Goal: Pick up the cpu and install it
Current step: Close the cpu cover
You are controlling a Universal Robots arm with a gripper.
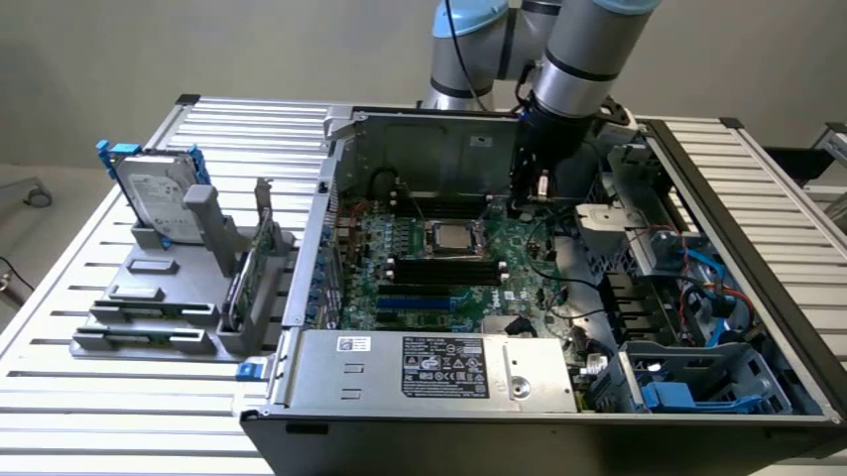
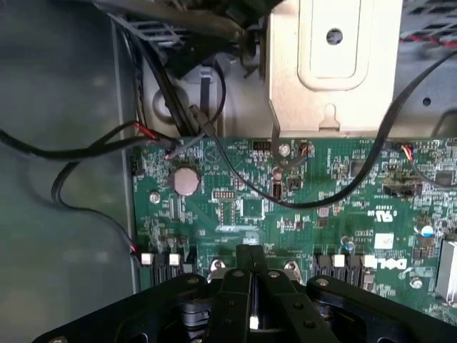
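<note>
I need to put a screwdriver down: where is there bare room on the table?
Bare table slats lie nearer the camera than the grey rack and beyond the hard drive, at the exterior view's left. Inside the computer case, cables and the arm crowd the motherboard.

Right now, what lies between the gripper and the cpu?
In the exterior view, a strip of green motherboard and the socket frame lie between the gripper and the cpu.

motherboard (image 2: 243, 214) green | cpu (image 1: 451, 236) silver-grey | pincer (image 2: 250, 256) black | bracket (image 1: 119, 151) blue
</note>
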